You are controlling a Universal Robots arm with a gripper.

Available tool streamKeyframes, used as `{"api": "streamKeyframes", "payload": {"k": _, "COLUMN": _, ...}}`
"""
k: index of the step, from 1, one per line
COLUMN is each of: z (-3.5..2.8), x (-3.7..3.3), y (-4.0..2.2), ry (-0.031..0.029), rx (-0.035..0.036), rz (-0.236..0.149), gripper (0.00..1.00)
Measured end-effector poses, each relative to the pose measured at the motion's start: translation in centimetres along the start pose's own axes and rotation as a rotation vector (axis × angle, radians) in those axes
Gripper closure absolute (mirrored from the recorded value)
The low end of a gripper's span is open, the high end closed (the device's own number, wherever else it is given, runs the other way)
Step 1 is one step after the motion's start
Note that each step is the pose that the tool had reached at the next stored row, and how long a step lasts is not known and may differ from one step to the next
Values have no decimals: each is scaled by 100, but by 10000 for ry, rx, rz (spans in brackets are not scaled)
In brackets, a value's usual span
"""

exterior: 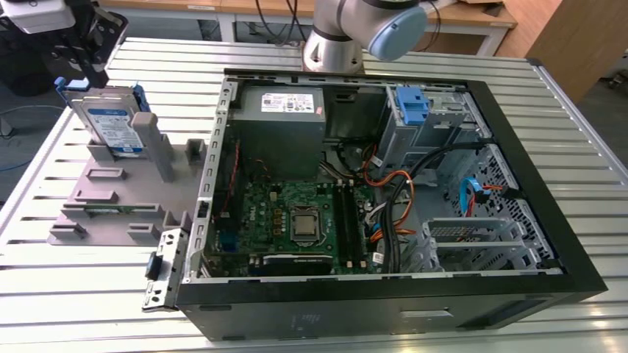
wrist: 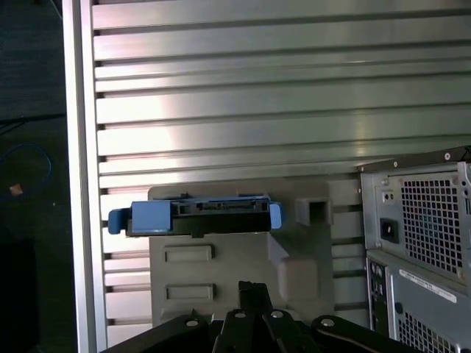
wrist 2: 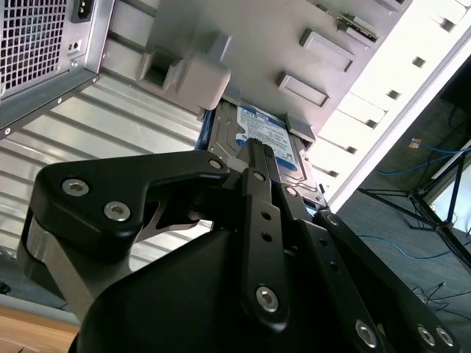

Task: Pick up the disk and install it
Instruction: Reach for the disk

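Single arm (exterior: 343, 37), silver-grey tube with a pale blue joint cap, rises at the far side of the work area, behind the open black desktop computer case (exterior: 393, 301). Its wrist end reaches out to the exterior view's upper left, and the black gripper (exterior: 93, 73) hangs there pointing straight down.

The disk (exterior: 113, 125), a flat rectangular silver hard drive with a white-and-blue label and a blue plastic carrier round it, stands upright on edge in a slot of the grey plastic holding fixture (exterior: 108, 195). The fixture lies on the slatted aluminium table (exterior: 88, 294), just beside the case on the exterior view's left. The disk is outside the case, not installed.

The gripper is directly over the disk's top edge and very close to it; contact cannot be told. Whether the gripper is spread wide or drawn narrow cannot be told either.

In the second wrist view the gripper (wrist 2: 254, 151) lines up with the disk's (wrist 2: 268, 136) labelled face. In the first wrist view the gripper (wrist: 254, 288) sits near the disk (wrist: 221, 217), which is seen from above, edge-on, in the fixture (wrist: 221, 272).

Inside the case: green motherboard (exterior: 294, 213), grey metal power supply box (exterior: 284, 118), bare blue plastic bracket (exterior: 412, 107) at the drive bay.
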State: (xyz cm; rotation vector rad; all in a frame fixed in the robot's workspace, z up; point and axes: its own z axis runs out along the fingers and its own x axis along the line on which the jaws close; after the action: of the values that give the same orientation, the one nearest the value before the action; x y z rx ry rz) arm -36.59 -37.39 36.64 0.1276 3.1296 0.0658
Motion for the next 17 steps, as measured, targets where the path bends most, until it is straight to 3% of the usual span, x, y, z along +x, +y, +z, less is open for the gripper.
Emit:
{"api": "streamKeyframes", "payload": {"k": 10, "z": 80, "x": 46, "y": 118, "ry": -1, "rx": -1, "rz": -1, "gripper": 89}}
{"api": "streamKeyframes", "payload": {"k": 17, "z": 138, "x": 130, "y": 217, "ry": 2, "rx": 1, "rz": -1, "gripper": 89}}
